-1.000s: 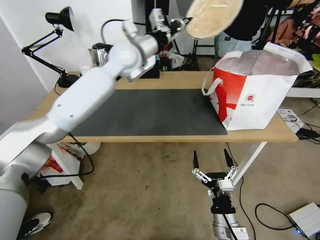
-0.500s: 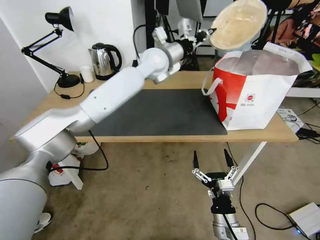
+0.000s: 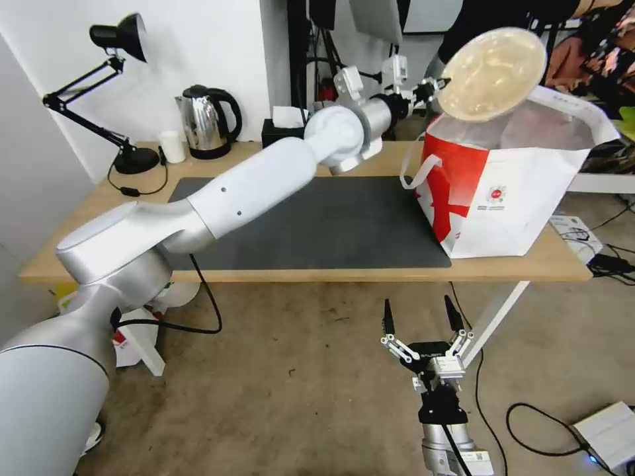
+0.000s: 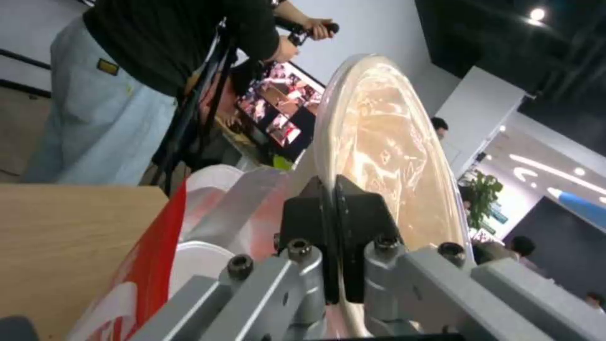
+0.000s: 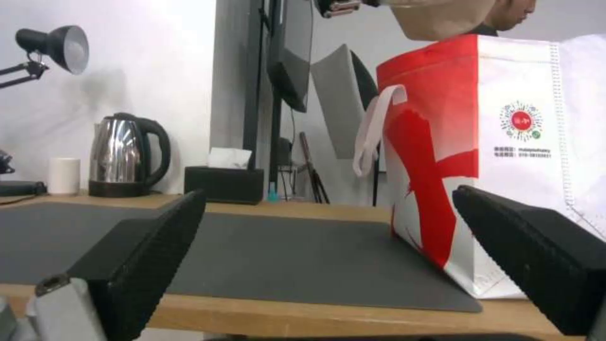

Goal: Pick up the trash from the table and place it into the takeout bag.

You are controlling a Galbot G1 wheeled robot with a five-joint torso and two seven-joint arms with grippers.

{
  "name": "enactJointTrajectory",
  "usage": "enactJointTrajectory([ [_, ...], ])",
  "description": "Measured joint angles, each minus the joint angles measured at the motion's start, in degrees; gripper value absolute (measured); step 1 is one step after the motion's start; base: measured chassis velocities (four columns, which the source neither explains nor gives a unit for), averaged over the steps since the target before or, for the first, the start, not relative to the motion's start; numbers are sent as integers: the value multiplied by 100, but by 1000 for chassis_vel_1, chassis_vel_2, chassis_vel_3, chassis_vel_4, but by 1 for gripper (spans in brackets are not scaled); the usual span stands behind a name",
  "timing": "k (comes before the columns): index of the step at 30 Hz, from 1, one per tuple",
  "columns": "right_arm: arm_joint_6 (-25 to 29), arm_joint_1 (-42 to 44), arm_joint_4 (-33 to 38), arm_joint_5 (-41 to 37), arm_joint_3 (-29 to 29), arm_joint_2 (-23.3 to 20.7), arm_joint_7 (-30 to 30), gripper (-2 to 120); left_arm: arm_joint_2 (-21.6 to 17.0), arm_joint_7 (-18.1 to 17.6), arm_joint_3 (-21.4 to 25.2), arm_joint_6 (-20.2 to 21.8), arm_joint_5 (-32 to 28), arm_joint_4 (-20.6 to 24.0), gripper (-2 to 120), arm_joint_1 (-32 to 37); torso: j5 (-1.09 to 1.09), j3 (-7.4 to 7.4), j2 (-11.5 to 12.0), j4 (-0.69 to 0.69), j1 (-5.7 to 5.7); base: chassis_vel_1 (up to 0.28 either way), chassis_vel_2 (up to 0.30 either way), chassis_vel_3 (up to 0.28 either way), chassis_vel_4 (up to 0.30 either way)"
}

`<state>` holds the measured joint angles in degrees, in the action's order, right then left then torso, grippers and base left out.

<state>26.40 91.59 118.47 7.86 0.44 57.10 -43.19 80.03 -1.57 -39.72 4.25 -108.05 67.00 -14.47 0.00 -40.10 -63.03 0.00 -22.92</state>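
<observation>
the left gripper [image 3: 442, 84] pinches the rim of the beige round container [image 3: 492, 73], tipped on its side just above the takeout bag [image 3: 509, 198]. next it should go lower into the bag, then let go. the right gripper [image 3: 421, 316] waits wide open in front of the table [image 3: 370, 274].

Takeout bag [image 5: 524, 123] print — too small to read.

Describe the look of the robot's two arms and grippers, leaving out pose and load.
The left arm has smooth glossy white and silver rounded shells, with a black cable looping near its base. The left gripper has silver linkages, round bolts and black pads. The right gripper has two slim black pointed fingers on silver linkages, a black body with small lettering, a silver wrist and ridged pads.
</observation>
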Motion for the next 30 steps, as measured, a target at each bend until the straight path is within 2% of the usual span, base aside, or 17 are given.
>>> enactJointTrajectory([
  [13, 0, 0, 0, 0, 0, 0, 0, 100, 399, 82, -361, -22, 198, -427, 0, -52, 0, 0, 0, 0, 0, 0, 0, 0, 0],
  [30, 0, 0, 0, 0, 0, 0, 0, 100, 723, 193, -580, -20, 511, -912, 0, -7, 0, 0, 0, 0, 0, 0, 0, 0, 0],
])
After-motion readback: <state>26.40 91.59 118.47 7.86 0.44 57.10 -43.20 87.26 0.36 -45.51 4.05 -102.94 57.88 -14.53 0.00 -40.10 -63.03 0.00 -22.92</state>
